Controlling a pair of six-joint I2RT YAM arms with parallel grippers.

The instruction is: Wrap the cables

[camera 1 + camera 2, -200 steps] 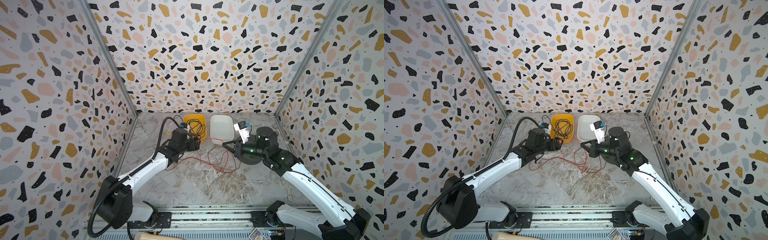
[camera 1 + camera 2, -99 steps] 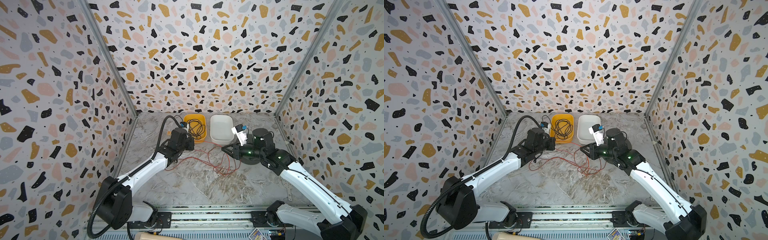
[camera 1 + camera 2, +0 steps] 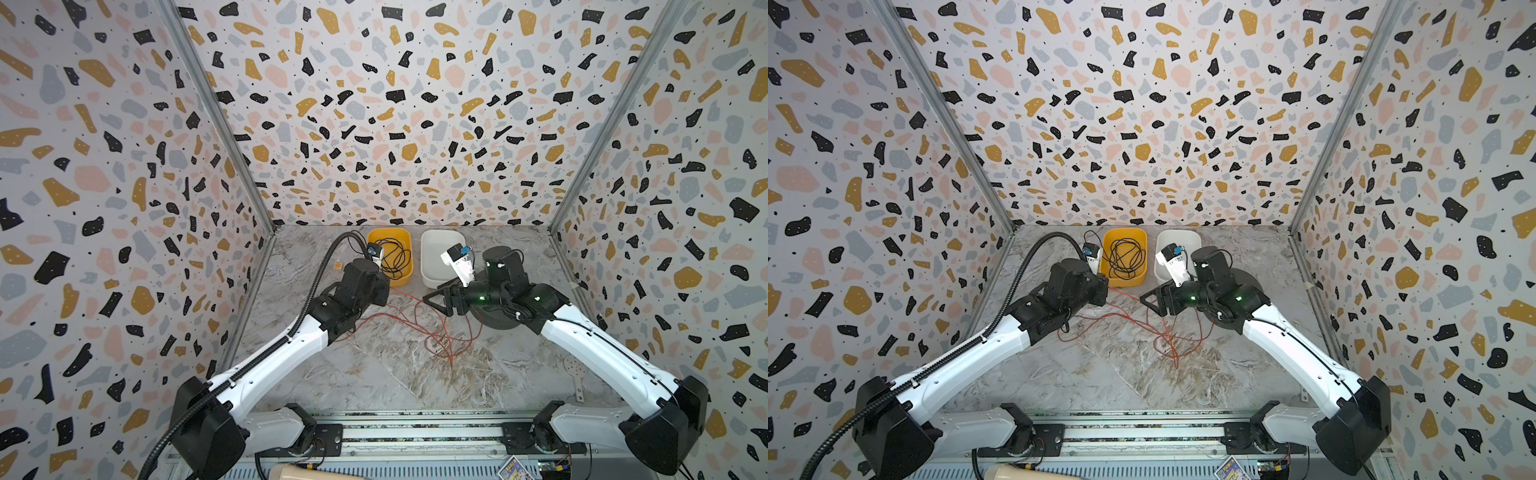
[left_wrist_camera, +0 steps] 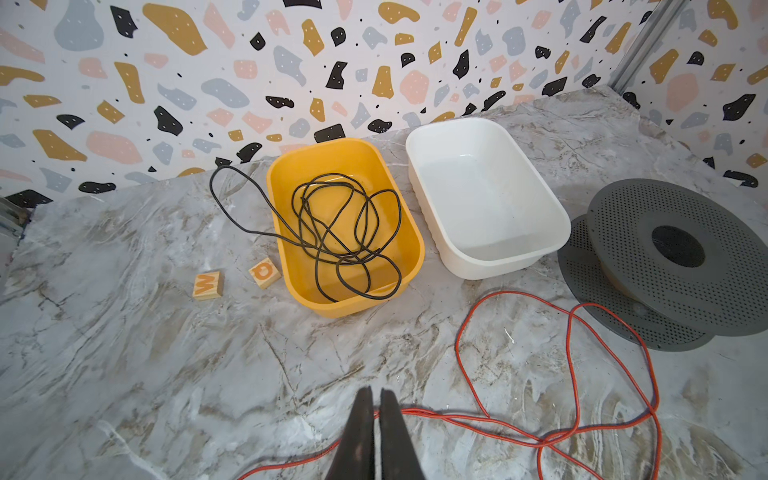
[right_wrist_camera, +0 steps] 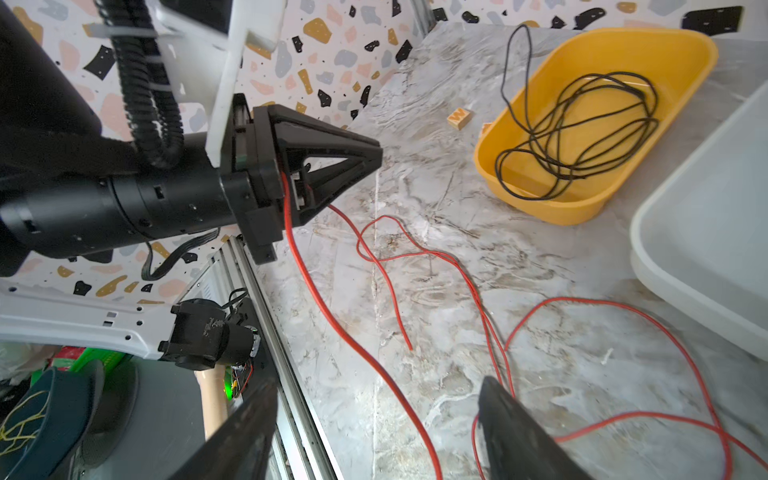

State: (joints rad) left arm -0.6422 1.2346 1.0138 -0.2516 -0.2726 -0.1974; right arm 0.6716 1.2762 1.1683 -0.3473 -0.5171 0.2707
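The cables are one long red-orange wire (image 3: 432,332) (image 3: 1163,336) lying in loose loops on the marble table between both arms. My left gripper (image 4: 376,399) (image 3: 386,289) is shut on a strand of it, and the wire (image 4: 459,345) trails away on both sides of the jaws. In the right wrist view that strand (image 5: 311,291) hangs from the left gripper (image 5: 374,156) down to the table. My right gripper (image 5: 376,399) (image 3: 434,305) stands open well above the table. The strand runs between its spread fingers and touches neither.
At the back a yellow tub (image 4: 345,309) (image 3: 401,276) holds a coiled black wire (image 4: 345,224), part of it hanging outside. A white tub (image 4: 498,257) (image 3: 432,249) stands beside it. A grey perforated spool (image 4: 673,266) lies under the right arm. Two wooden letter blocks (image 4: 208,284) sit left of the yellow tub.
My left gripper has shut on the red wire. My right gripper has opened and let the wire go, and has shifted a little toward the middle.
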